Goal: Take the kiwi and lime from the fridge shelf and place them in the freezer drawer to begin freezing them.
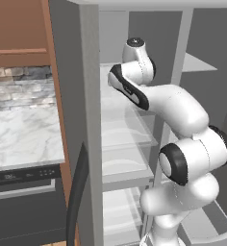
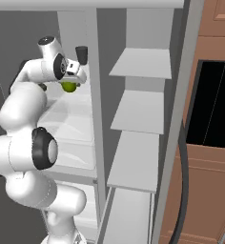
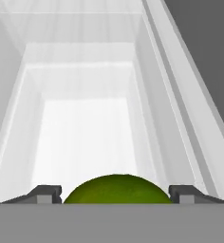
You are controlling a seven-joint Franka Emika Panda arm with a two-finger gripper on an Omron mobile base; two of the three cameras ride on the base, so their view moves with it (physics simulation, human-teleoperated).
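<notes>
the gripper is clenched on the lime, its 2 fingertips flanking it; the fridge shelf lies just beyond.

White arm folded upward, pincer raised high, jaws clamped around lime

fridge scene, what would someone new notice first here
The big white arm folding up into the open fridge. Its gripper is closed on a green lime, seen in the hand view between the two fingertips, and in the right base view high by the pale shelves.
</notes>
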